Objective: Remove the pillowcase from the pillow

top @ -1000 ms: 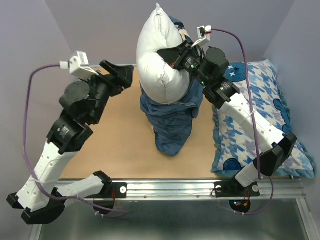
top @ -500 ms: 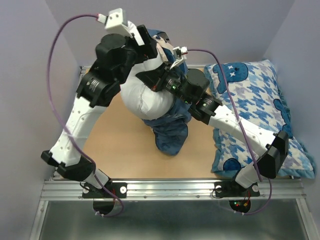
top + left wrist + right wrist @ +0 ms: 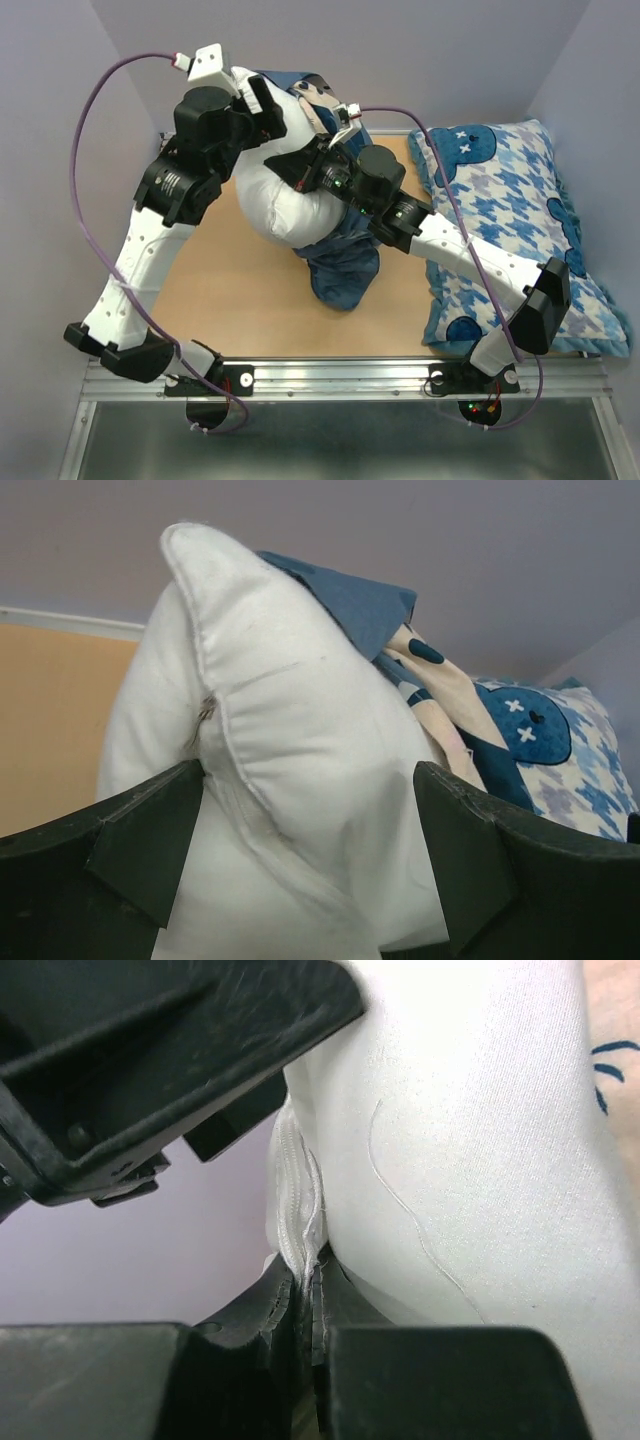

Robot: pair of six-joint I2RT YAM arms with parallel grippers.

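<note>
Left wrist view: left pincer (image 3: 310, 855) jaws wide apart, straddling pillow (image 3: 290, 780) top corner. Right pincer (image 3: 310, 1305) clamped on pillow zip seam. Pillowcase (image 3: 345, 270) bunched below right pincer, on table (image 3: 230, 290).
Risk: thin seam slipping under pull; left pincer nipping pillowcase flap behind.
Count: pillow 1, pillowcase 1, patterned pillow (image 3: 500, 220) 1, pincers 2.

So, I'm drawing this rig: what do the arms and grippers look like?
The left arm and right arm have white shells with black joints. The left gripper has black wedge-shaped fingers; the right gripper is black. A purple cable runs to each white wrist camera.
</note>
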